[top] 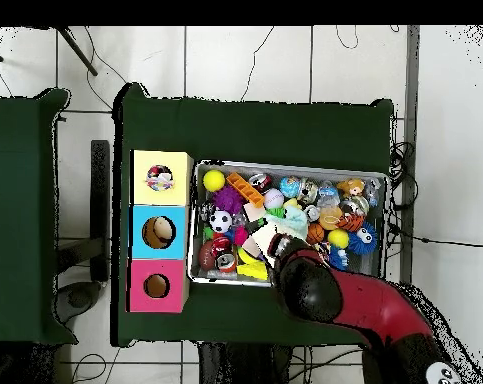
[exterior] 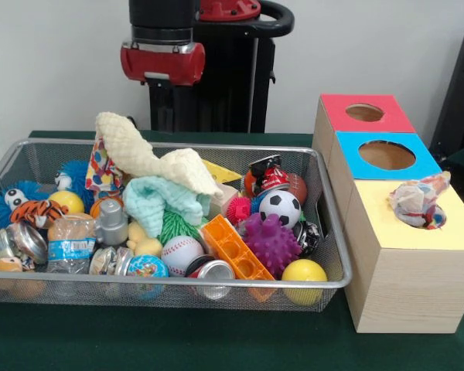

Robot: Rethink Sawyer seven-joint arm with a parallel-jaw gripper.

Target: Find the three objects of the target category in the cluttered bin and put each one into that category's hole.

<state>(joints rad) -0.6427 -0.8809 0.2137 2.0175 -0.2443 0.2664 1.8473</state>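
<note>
One spotted cloth (exterior: pixel 419 202) plugs the yellow box's hole (exterior: pixel 427 219), another (exterior: pixel 100 166) waits at the basket's (exterior: pixel 178 284) ten o'clock (tool state: cannot tell).

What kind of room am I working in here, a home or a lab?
Most likely a robotics lab test cell. A green-covered table stands on a tiled floor with loose cables, holding a wire-mesh bin of mixed toys beside three colour-faced sorting boxes.

Bin: wire basket (exterior: pixel 15 158) crammed with balls, cans, cloths.
Yellow box hole (exterior: pixel 425 216): spotted cloth (exterior: pixel 415 201) bunched in it, seemingly half through.
Arm (exterior: pixel 164 46): raised over the basket.
</note>
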